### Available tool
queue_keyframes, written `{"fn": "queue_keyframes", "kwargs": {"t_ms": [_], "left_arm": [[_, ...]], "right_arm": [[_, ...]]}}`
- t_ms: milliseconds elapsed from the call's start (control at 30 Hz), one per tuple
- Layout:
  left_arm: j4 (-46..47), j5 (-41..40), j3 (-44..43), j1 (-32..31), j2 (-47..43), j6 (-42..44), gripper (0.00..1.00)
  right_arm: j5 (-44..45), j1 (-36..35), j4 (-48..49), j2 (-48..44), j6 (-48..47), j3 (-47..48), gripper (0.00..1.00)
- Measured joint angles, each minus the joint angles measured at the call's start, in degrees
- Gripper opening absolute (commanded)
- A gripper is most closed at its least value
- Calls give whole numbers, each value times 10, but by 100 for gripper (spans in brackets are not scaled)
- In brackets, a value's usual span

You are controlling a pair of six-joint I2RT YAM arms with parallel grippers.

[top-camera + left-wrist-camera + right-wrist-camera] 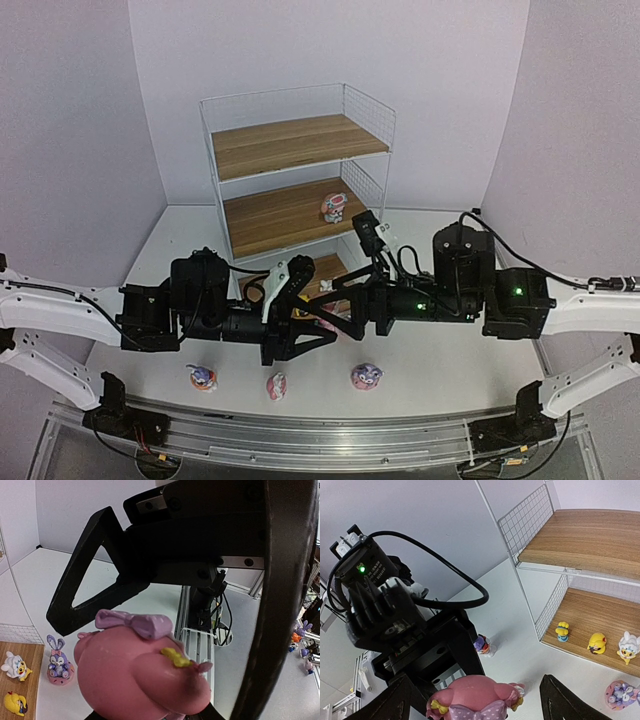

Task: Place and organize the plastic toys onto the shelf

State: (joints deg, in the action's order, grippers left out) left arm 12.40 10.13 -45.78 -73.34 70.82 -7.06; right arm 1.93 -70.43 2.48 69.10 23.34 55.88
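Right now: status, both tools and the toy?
Left tool shut on pink figure. Right tool open, straddling it, not touching. Bunny on table beside shelf bottom tier.

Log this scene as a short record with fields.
left gripper: shut on pink hatted figure
right gripper: open, fingers either side of that figure
shelf bottom board: three small yellow/white toys
shelf middle board: one pink-and-white figure
purple bunny: on table beside bottom board
table, near edge: three loose toys

Toy (334, 207) on middle board (270, 218), four toys (277, 385) on table (440, 372)
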Motion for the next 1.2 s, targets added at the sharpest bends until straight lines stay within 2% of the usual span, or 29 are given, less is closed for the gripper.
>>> {"fn": "queue_keyframes", "kwargs": {"t_ms": [100, 233, 433, 567, 767, 833, 1033, 1167, 1200], "left_arm": [[0, -5, 0, 0, 0, 1, 0], [1, -11, 0, 0, 0, 1, 0], [0, -18, 0, 0, 0, 6, 0], [-1, -30, 0, 0, 0, 14, 0], [-3, -42, 0, -1, 0, 13, 1], [-2, -42, 0, -2, 0, 13, 3], [14, -41, 0, -4, 0, 12, 0], [28, -35, 0, -5, 0, 12, 11], [30, -34, 0, -6, 0, 12, 10]], "right_arm": [[-5, 0, 0, 11, 12, 3, 80], [-14, 0, -1, 17, 27, 3, 65], [-12, 1, -2, 17, 50, 3, 30], [-9, 2, -1, 17, 66, 4, 16], [-11, 4, -3, 15, 70, 4, 8], [-11, 4, -4, 14, 70, 4, 0], [-11, 4, -5, 1, 70, 2, 0], [-7, 3, -5, -9, 74, 0, 0], [-5, 2, -4, -11, 75, -1, 0]]}}
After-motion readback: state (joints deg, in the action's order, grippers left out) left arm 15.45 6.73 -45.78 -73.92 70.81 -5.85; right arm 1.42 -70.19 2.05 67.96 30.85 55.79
